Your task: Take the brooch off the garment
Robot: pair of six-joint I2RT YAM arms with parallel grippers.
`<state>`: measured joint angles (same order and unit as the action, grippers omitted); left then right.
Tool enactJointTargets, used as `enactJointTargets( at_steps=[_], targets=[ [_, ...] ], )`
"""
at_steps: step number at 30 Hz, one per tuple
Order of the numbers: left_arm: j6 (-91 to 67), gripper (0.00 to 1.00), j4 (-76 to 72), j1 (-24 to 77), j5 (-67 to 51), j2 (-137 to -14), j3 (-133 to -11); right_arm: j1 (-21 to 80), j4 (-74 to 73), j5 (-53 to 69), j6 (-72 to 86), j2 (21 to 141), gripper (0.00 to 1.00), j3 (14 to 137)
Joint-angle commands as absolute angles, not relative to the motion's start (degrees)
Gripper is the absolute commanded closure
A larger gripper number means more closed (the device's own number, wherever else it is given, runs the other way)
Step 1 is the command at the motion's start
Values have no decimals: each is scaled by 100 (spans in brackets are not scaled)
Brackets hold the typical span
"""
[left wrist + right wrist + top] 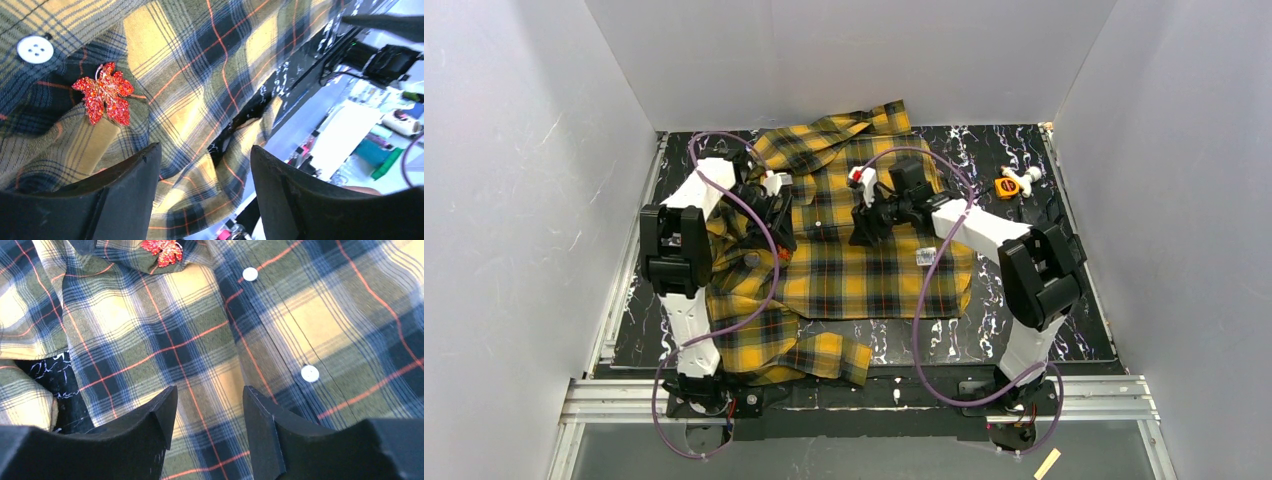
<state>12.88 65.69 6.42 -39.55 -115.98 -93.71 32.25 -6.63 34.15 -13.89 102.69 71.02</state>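
The job was not yet begun in earnest: the brooch, a glittering red maple-leaf shape, was still pinned to the garment. The plaid shirt lay spread over the dark marbled table with its collar toward the left edge. The brooch sat on a rumpled fold of the shirt on the side toward the table's left edge, just beside a white button.

The left gripper hung close over that fold with its jaws parted and nothing between them; the brooch lay off to one side of the gap rather than inside it. The right gripper hovered over the button placket nearer the middle of the table, its jaws also apart and empty, and in its view the brooch appeared only at the top edge.

What remained was the whole of the work: steadying the cloth, taking the brooch and freeing it.

In the left wrist view the leaf lay flat on the cloth. Its thin silvery stem seemed to point toward the button, its lobes toward the fingers, so the long axis probably ran stem to tip, slightly tilted.
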Motion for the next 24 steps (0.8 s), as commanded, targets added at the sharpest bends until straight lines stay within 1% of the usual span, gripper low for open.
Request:
enactJointTargets(
  at_steps=[1,6,8,12,16,24],
  targets=[
    [1000,35,6679,210,-4483,-11290,-9407,3704,-99,2914,-1513,10438,41,7178],
    [712,32,6037,-373,-4030,-10559,-8966,4306,450,2241,-1399,10626,44,7264],
    [643,34,5908,-489,-3932,-10412,-8862,4506,591,2098,-1292,10806,46,7411],
    [254,38,5782,-846,-4168,-10290,-8749,4858,815,1808,-1061,11294,47,7903],
    [185,38,5686,-981,-3966,-9994,-8574,5098,871,1557,-596,11797,42,8486],
    [141,38,5639,-1049,-3696,-9565,-8279,5417,969,1311,-561,12383,40,8962]
  ],
)
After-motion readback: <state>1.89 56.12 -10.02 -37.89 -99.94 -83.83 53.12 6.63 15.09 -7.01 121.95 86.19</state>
